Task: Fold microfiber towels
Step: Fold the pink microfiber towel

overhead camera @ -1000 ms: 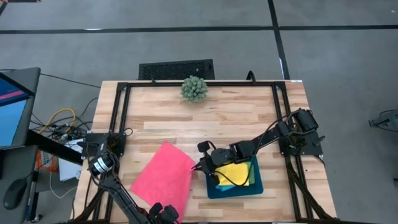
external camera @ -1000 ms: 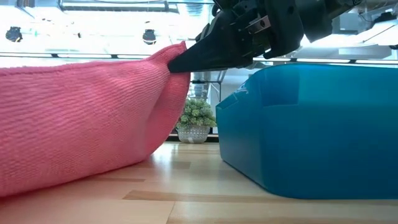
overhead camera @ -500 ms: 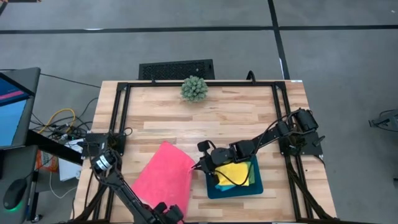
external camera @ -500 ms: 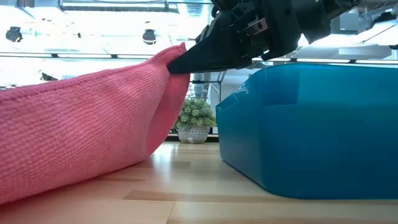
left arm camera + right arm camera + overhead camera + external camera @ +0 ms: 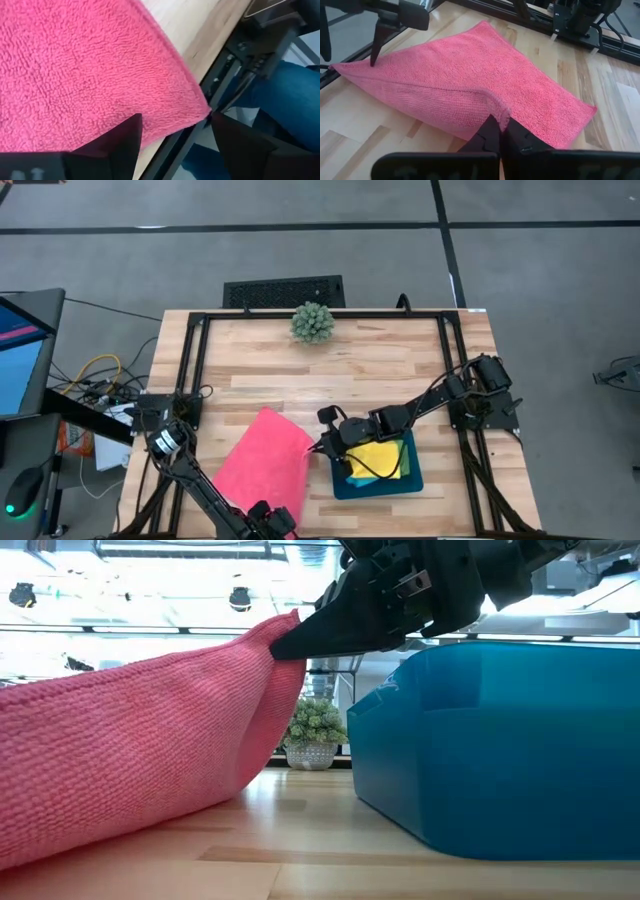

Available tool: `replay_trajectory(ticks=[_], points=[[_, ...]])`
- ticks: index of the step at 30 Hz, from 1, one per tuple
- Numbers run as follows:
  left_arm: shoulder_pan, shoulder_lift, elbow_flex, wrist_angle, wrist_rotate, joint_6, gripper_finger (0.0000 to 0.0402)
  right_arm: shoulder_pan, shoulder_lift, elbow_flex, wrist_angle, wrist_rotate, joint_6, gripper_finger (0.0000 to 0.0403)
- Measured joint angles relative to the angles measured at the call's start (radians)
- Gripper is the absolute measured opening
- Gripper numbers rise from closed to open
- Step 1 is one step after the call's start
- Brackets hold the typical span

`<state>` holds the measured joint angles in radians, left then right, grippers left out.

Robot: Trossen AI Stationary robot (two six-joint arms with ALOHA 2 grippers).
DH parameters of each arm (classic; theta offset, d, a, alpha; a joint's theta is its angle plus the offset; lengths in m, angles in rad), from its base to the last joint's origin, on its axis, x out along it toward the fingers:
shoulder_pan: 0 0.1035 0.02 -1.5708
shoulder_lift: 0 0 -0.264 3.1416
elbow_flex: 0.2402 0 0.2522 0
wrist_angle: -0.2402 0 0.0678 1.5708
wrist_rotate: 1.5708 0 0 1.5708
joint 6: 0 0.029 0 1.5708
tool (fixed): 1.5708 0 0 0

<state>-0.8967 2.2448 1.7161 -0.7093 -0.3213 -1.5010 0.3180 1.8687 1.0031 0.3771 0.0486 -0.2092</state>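
A hot pink towel [image 5: 262, 465] lies spread on the wooden table, left of a dark teal tray [image 5: 415, 480]. My right gripper [image 5: 320, 448] is shut on the towel's right corner and holds it raised. My left gripper [image 5: 175, 117] is open at the table's near edge. Its two fingers stand on either side of the towel's near corner [image 5: 202, 111]. A yellow towel [image 5: 375, 457] lies on top inside the tray, with green and blue cloth showing at its edges. My right gripper pinches the pink towel's right corner [image 5: 496, 111] between its two fingers, coming from the tray's side and slanting down. The corner [image 5: 285, 635] is lifted, and the cloth slopes slack from it down onto the table. Whether my left gripper touches the towel, I cannot tell.
A spiky green ball plant [image 5: 312, 323] stands at the table's far edge. Black frame rails [image 5: 190, 380] run along the table's sides. A person's leg in blue jeans [image 5: 287, 95] shows just beyond the near edge. Bare wood lies between plant and towel.
The pink towel's near part has sunk lower toward the table, while its right corner has stayed raised in my still right gripper. My left gripper has shifted slightly toward the table's right along the near edge.
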Motion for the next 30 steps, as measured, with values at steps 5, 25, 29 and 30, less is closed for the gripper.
replay_trajectory(ticks=[5,25,29,30], points=[[0.0,0.013,0.001,-0.01,-0.013,0.036,0.0225,0.0,0.0,0.0,-0.003,0.0,0.0,0.0023],[0.034,0.029,0.002,-0.1,-0.066,0.158,0.0094,-0.02,0.0,0.0,-0.006,0.0,0.027,0.0019],[0.034,0.033,0.018,-0.105,-0.071,0.167,0.0022,-0.019,0.0,0.0,-0.01,0.0,0.027,0.002],[0.034,0.035,0.027,-0.104,-0.07,0.167,0.0012,-0.02,0.0,0.0,-0.011,0.0,0.027,0.0021]])
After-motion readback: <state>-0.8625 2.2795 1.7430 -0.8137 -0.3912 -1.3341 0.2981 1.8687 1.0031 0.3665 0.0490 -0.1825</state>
